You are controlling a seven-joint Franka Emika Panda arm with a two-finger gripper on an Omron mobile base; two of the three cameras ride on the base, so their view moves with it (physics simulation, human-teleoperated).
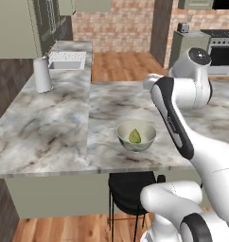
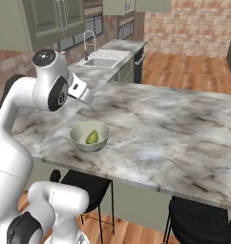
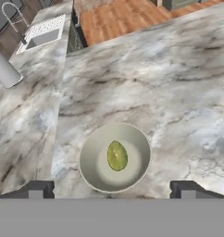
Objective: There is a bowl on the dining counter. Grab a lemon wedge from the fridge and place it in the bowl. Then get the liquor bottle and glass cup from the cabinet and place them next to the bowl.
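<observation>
A pale bowl (image 1: 136, 136) (image 2: 89, 136) (image 3: 115, 157) stands near the front edge of the marble dining counter (image 1: 50, 127). A yellow-green lemon wedge (image 1: 135, 137) (image 2: 92, 137) (image 3: 117, 155) lies inside it. My gripper (image 3: 111, 190) hangs open some way above the bowl and looks down on it. Its two dark fingertips (image 3: 37, 190) stand wide apart with nothing between them. The white hand (image 2: 81, 94) shows up and to the left of the bowl in the right base view. The liquor bottle and glass cup are out of view.
A grey cylinder (image 1: 42, 74) (image 3: 3, 68) stands on the counter's left wing, with a sink (image 1: 66, 60) (image 2: 99, 62) (image 3: 42, 33) behind it. Black stools (image 1: 128, 186) (image 2: 203, 221) sit under the front edge. A stove (image 1: 223, 49) is at the far right.
</observation>
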